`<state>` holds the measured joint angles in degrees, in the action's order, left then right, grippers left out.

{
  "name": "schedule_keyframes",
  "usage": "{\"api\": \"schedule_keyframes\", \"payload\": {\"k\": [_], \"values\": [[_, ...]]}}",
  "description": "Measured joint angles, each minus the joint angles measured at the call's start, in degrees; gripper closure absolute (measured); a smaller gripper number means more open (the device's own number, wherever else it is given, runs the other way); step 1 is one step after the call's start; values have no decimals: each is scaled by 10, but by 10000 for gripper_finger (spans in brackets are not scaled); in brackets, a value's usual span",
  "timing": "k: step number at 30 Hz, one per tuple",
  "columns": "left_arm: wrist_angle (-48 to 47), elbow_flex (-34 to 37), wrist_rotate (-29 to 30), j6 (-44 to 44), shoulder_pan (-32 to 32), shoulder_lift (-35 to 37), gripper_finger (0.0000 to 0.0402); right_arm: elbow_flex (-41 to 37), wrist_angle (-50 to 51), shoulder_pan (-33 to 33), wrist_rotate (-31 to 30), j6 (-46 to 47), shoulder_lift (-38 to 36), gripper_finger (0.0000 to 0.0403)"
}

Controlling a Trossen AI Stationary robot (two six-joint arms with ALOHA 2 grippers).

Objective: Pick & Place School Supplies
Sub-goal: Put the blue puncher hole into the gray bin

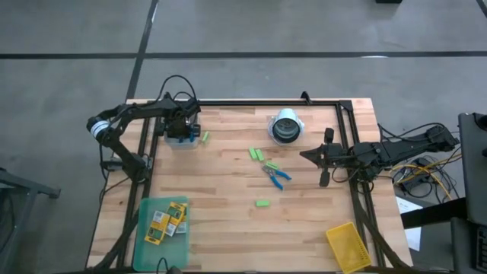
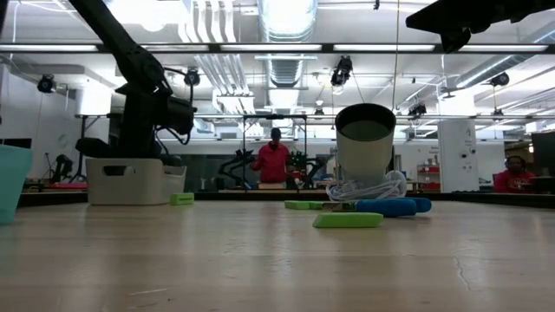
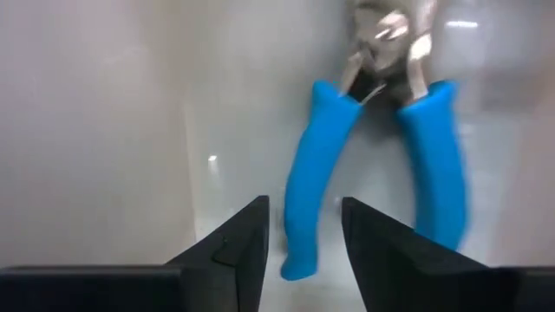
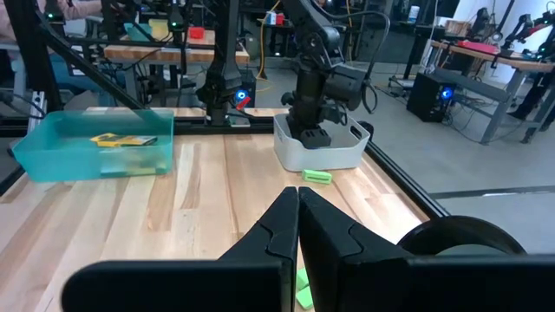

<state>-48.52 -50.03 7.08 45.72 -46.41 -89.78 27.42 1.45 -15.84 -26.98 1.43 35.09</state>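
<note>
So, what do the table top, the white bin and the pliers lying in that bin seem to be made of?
Table top: light wood planks, matte, with visible grain and seams. White bin: probably plastic, smooth, with rounded moulded corners. Pliers: glossy blue handles, likely plastic or rubber coating; the shiny grey head looks like metal.

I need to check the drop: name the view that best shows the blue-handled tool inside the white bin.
The left wrist view: the blue-handled tool fills it, lying on the white bin floor beyond the open left gripper. The high view shows only blue under the gripper; low and right wrist views show just the bin's outside.
</note>
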Motion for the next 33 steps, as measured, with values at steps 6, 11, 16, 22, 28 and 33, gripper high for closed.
{"api": "schedule_keyframes", "payload": {"k": [6,11,16,22,28,33], "values": [[-19,-41,14,-35,-2,26,250,0,0,0,0,0,0,394],[-59,-81,31,-36,-3,59,250,0,0,0,0,0,0,394],[-103,-133,33,-36,-3,96,250,0,0,0,0,-1,0,394],[-132,-178,25,-37,-1,139,250,0,0,0,0,0,0,394],[-126,-221,-39,-41,0,180,250,0,0,0,0,0,0,394],[-122,-253,-76,-64,16,211,250,0,0,0,0,0,0,394]]}}
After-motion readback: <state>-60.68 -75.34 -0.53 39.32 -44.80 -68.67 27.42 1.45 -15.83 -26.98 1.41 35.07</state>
